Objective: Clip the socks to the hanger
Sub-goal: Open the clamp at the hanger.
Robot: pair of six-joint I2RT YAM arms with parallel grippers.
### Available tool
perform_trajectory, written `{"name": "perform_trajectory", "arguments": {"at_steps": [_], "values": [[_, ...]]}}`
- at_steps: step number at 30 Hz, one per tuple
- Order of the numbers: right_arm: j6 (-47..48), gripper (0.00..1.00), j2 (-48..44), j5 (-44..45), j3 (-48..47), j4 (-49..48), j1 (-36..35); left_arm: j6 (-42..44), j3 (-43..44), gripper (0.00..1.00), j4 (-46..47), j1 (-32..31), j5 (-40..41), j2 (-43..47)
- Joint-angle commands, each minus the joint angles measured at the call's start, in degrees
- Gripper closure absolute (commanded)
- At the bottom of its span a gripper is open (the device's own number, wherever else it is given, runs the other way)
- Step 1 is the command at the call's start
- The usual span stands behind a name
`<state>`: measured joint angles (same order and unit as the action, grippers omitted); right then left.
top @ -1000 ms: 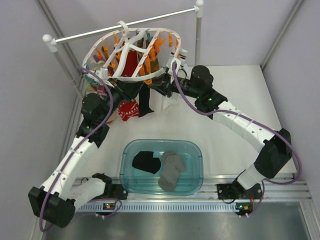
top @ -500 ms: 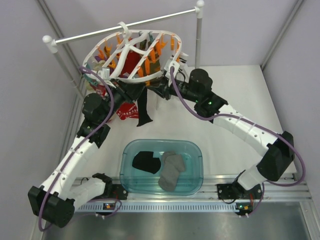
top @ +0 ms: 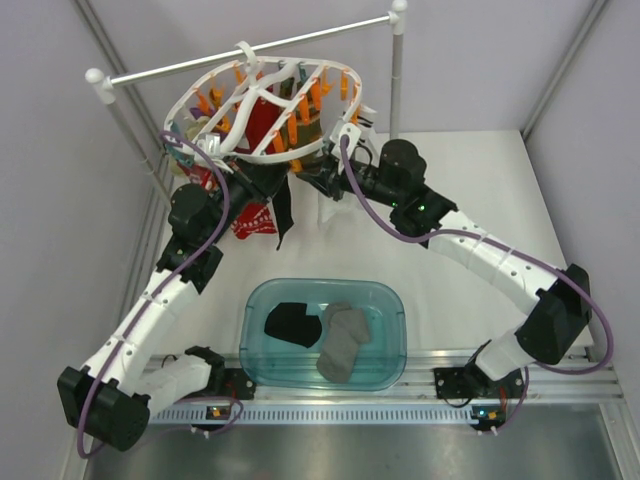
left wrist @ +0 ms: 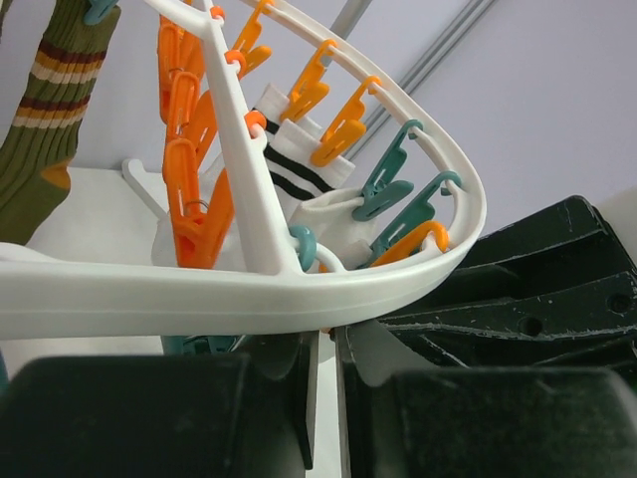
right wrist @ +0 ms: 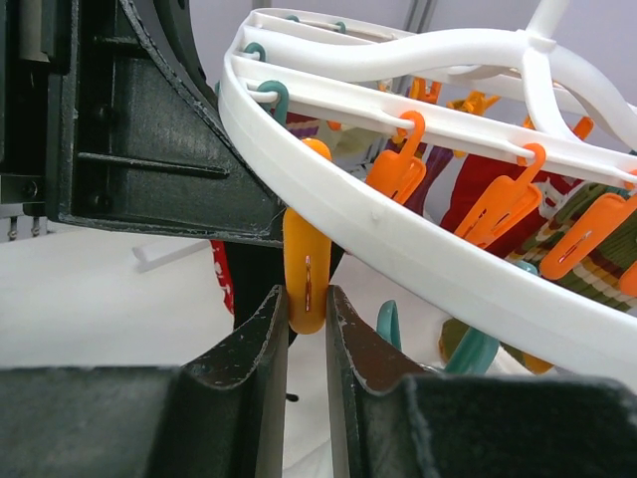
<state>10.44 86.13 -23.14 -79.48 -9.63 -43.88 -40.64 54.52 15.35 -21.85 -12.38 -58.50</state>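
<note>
I am pinching an orange clip (right wrist: 306, 269) under the hanger (right wrist: 398, 234) with my right end effector (right wrist: 306, 299), squeezing squarely so my narrow left end effector (left wrist: 326, 344), hold unclear, can feed in the black sock (top: 283, 212) dangling beneath.

We see the hanger (top: 262, 157) sit a little further left than a second ago. The right gripper (right wrist: 307, 304), pinching an orange clip (right wrist: 306, 274), stays almost still, while its elbow sits slightly further outward. The black sock (top: 283, 212) beneath now hangs narrower and straighter.
</note>
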Motion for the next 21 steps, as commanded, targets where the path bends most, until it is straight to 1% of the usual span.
{"name": "perform_trajectory", "arguments": {"at_steps": [1, 2, 3, 5, 7, 9, 13, 14, 16, 17, 18, 19, 21], "values": [[-0.06, 1.00, -2.28, -1.74, -0.15, -1.01, -1.56, -0.93, 2.17, 0.88, 4.25, 0.05, 1.49, -0.12], [-0.07, 1.00, -2.19, -1.74, -0.23, -0.92, -1.56, -1.02, 1.91, 0.90, 4.25, 0.05, 1.40, -0.12], [-0.15, 0.98, -2.10, -1.65, -0.50, -0.92, -1.56, -1.10, 1.73, 0.95, 4.33, 0.05, 1.13, -0.04], [-0.41, 0.78, -1.67, -1.47, -1.02, -0.66, -1.56, -1.28, 1.55, 0.99, 4.33, 0.05, 0.34, 0.23], [-0.42, 0.67, -1.23, -1.12, -1.55, -0.39, -1.56, -1.46, 1.38, 1.00, 4.33, 0.05, -0.10, 0.31], [-0.24, 0.62, -0.61, -0.77, -2.34, -0.04, -1.56, -1.46, 1.20, 1.00, 4.33, 0.05, -0.27, 0.49], [-0.07, 0.60, 0.71, 0.02, -4.10, 0.31, -1.56, -1.37, 1.29, 1.00, 3.63, 0.05, -0.71, 0.49], [0.02, 0.60, 1.14, 0.19, -4.36, 0.40, -1.56, -1.19, 1.46, 1.00, 3.37, 0.05, -0.71, 0.67], [0.11, 0.68, 1.50, 0.46, -5.33, 0.40, -1.56, -1.19, 1.46, 1.00, 3.19, 0.05, -0.80, 0.58], [0.02, 0.78, 1.85, 0.46, -5.59, 0.31, -1.47, -1.11, 1.46, 1.00, 3.02, 0.05, -0.80, 0.58], [0.02, 0.83, 1.85, 0.55, -6.03, 0.22, -1.65, -1.28, 1.55, 1.00, 3.01, 0.05, -1.06, 0.67], [0.11, 0.91, 2.03, 0.55, -6.03, 0.22, -1.65, -1.37, 1.55, 1.00, 3.10, 0.05, -1.41, 0.67], [0.02, 0.99, 1.85, 0.72, -6.12, 0.14, -1.74, -2.42, 1.12, 0.89, 4.24, 0.05, -2.29, 1.02]]}}
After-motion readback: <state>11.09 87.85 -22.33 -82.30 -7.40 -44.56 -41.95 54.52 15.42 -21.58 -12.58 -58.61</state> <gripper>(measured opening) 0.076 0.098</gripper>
